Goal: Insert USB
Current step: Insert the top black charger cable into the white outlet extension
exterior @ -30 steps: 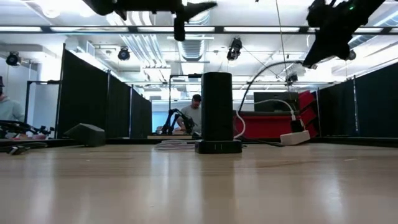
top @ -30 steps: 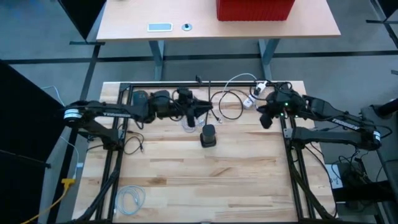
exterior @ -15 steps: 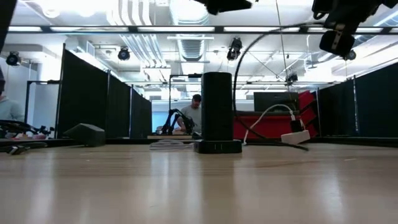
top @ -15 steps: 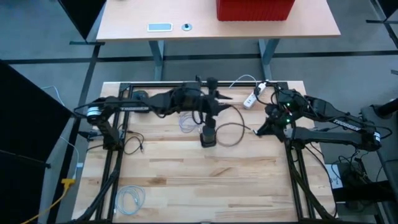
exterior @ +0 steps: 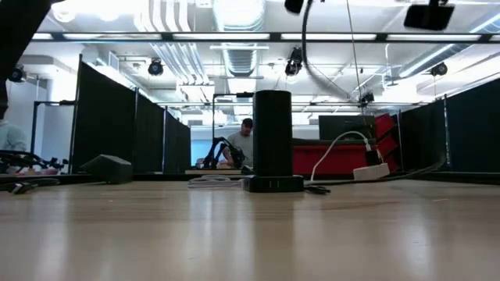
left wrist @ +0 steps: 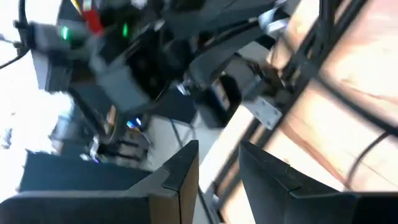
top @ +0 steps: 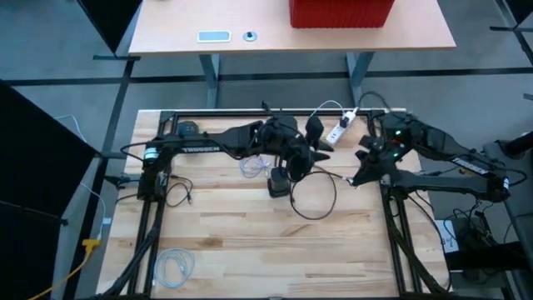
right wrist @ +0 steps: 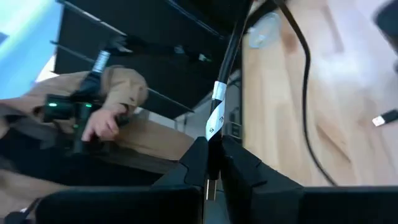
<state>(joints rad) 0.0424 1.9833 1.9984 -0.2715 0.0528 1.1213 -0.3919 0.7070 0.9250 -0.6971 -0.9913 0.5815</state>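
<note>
The black USB hub tower (top: 279, 182) (exterior: 272, 140) stands upright on its base on the wooden table. A black cable (top: 314, 197) lies in a loop on the table just right of the hub. Its free plug (right wrist: 385, 118) (exterior: 316, 189) rests on the wood. My right gripper (top: 358, 177) (right wrist: 211, 180) hovers right of the loop, shut on the cable's other end. My left gripper (top: 311, 133) (left wrist: 219, 180) hangs high above the table just beyond the hub, open with a narrow gap and nothing between the fingers. My right gripper pinches the black cable between its two fingers at the plug end, just behind the white label (right wrist: 216, 118). The cable runs straight out along the fingers. The held end is lifted clear, and the cable drops slack from it down to the loop on the table.
A white power strip (top: 341, 129) with a white cord lies near the far edge. A thin coil of wire (top: 252, 167) sits left of the hub, another coil (top: 175, 265) at the near left corner. A person's hand shows beyond the table (right wrist: 102, 127).
My left gripper has swung toward the table's right, past the hub, and risen. My right gripper has moved toward the near edge and up, carrying the cable end. The cable loop has been dragged from the far side toward the near edge, beside the hub.
</note>
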